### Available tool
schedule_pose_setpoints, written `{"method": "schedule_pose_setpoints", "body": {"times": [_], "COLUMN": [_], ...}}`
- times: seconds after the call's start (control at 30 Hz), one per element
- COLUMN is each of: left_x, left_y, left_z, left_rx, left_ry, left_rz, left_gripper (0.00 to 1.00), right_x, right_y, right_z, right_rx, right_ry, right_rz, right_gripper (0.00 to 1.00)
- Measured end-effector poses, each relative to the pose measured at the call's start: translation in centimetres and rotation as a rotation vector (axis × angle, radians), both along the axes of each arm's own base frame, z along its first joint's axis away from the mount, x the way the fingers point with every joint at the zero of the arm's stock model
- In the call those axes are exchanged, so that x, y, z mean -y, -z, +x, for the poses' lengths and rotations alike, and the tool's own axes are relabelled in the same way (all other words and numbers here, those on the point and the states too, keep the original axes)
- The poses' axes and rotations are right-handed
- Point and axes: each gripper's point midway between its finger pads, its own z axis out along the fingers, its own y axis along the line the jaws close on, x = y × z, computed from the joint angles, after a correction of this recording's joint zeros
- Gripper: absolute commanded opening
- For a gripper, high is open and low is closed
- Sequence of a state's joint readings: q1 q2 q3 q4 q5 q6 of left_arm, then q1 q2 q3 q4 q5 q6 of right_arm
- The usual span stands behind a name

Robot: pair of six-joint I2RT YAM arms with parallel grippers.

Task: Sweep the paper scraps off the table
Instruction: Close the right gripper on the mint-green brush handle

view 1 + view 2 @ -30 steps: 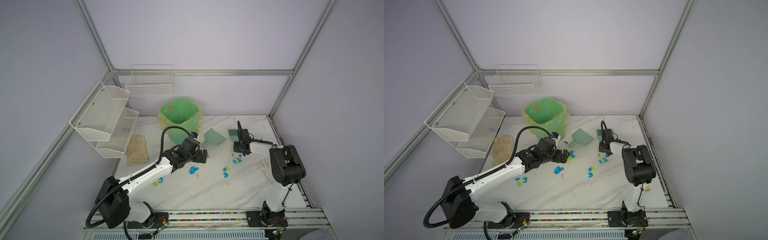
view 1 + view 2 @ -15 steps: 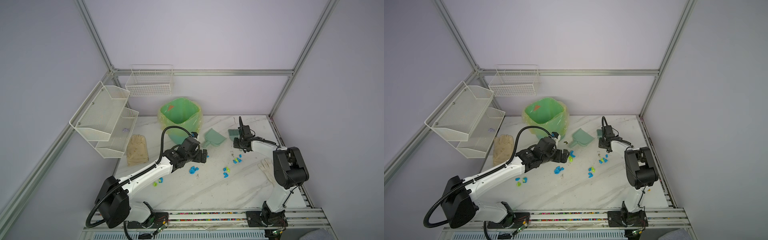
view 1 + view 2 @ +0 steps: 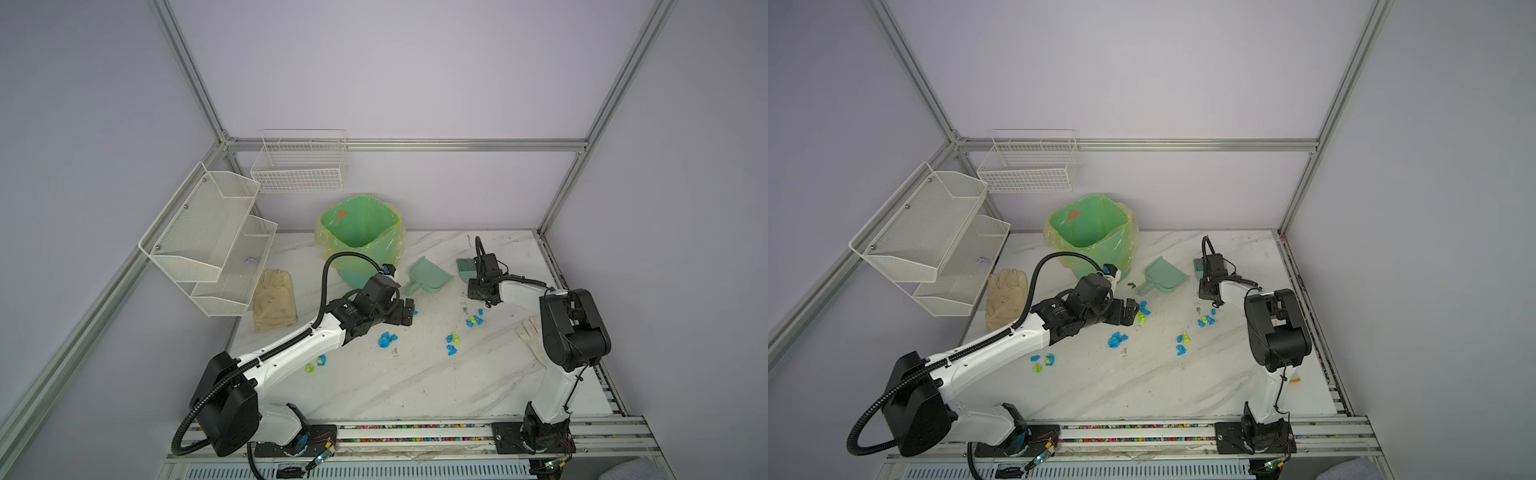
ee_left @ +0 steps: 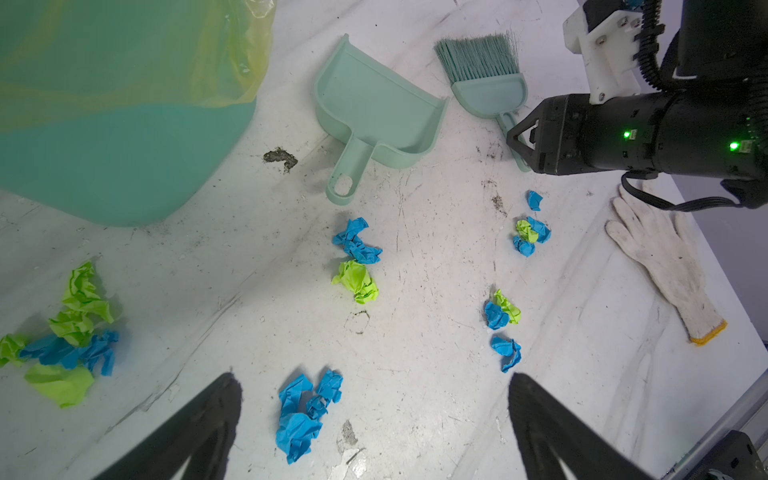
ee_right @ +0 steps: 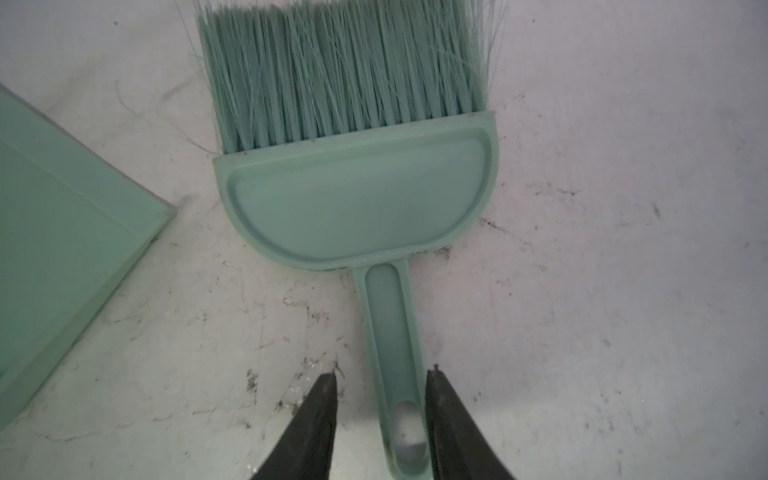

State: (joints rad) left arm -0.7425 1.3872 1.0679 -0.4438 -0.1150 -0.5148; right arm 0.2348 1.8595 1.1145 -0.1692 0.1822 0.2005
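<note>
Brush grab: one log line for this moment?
right gripper open astride brush handle | left gripper open over paper scraps | dustpan lying free

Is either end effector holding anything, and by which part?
Nothing is gripped. The left end effector is open and empty. The right end effector straddles the handle end of the mint-green plastic hand brush, with a gap on one side.

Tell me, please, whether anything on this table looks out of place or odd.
A white knitted glove lies flat at the table edge by the right arm, and a beige glove at the opposite edge; neither belongs to sweeping. A dark clump of grime sits beside the bin, near the dustpan handle.
</note>
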Motion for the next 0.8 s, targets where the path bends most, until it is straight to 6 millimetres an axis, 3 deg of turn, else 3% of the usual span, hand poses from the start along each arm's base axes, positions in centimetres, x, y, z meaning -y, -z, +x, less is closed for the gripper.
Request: {"method": "schedule_pose_setpoints", "body": {"times": [0.33,0.4,0.63,0.8], "left_x": [0.0,0.0,0.0,-0.1], "left_y": [0.0,0.0,0.0,0.2], "left_z": [0.0,0.0,0.0,-0.1], "left_rx": [0.0,-0.001,-0.005,-0.015], "left_ry": [-0.001,-0.001,-0.007,-0.013], "left_rz": [-0.001,-0.001,-0.005,-0.005], "left_gripper": [1.0,1.0,1.0,0.99], "right_x": [0.5,0.4,-0.4,-0.6], "right_y": [1.4,1.4,1.4,1.5], "right_z": [0.1,0.2,0.5,0.5], "right_rx": [-0.022,-0.019,-0.014,-0.014], "right_ry": [0.014,0.009,-0.02,-0.025], "right_rz": [-0.01,0.001,0.054,0.066], "right_gripper": [0.39,0.34,0.02,0.0]}}
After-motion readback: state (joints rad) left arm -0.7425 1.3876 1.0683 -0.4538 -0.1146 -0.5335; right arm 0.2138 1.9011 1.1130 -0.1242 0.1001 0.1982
